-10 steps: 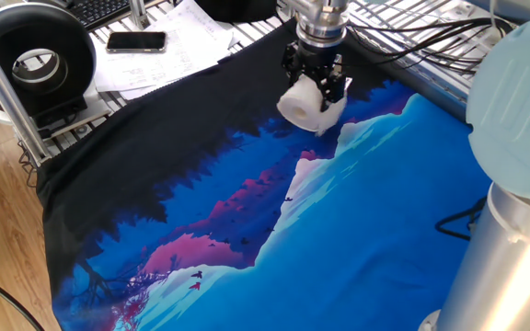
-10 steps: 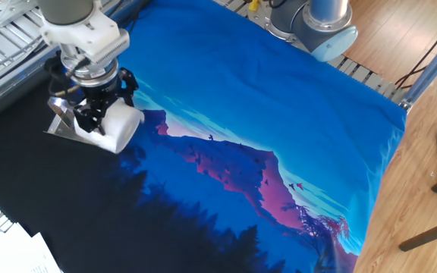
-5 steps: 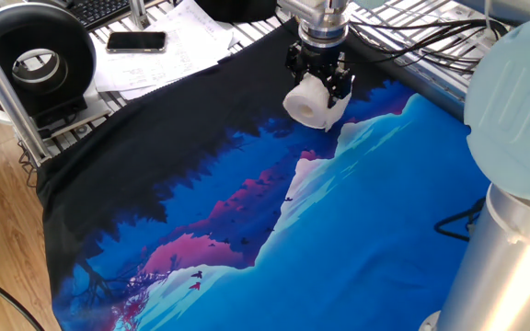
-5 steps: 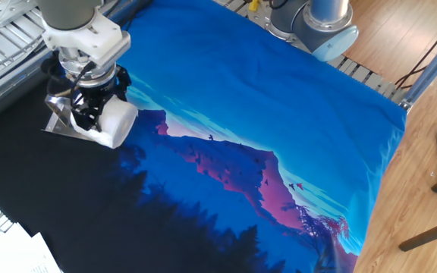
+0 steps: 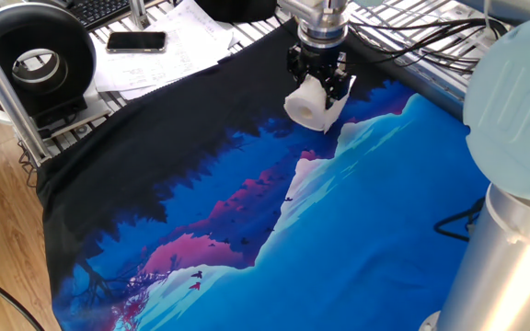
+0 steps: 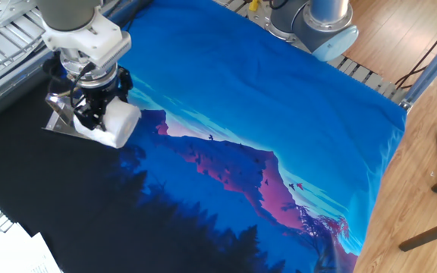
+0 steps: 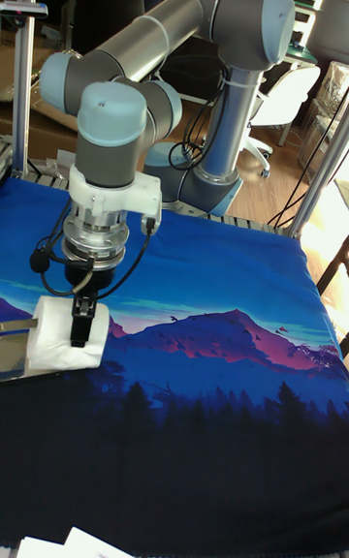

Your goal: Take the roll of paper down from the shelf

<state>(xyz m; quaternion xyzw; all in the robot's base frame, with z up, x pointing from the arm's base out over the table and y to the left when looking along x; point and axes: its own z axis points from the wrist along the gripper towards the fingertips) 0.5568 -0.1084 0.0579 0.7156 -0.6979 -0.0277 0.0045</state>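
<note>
The white roll of paper lies on its side at the boundary of the black and blue parts of the cloth. My gripper comes straight down on it, its black fingers shut on the roll's two sides. The silvery shelf sits right behind the roll, its flat base reaching under or against the roll's end. I cannot tell whether the roll rests on the base. In one fixed view the roll and gripper hide the shelf.
A printed cloth covers the table. A big black spool, a phone and papers lie beyond its far left edge. Wire grid racks and cables flank the shelf. The arm's base stands at the far edge.
The gripper and the roll in it have shifted a little toward the shelf and the cloth's back edge, then nearly stopped. The jaws stay shut on the roll.
</note>
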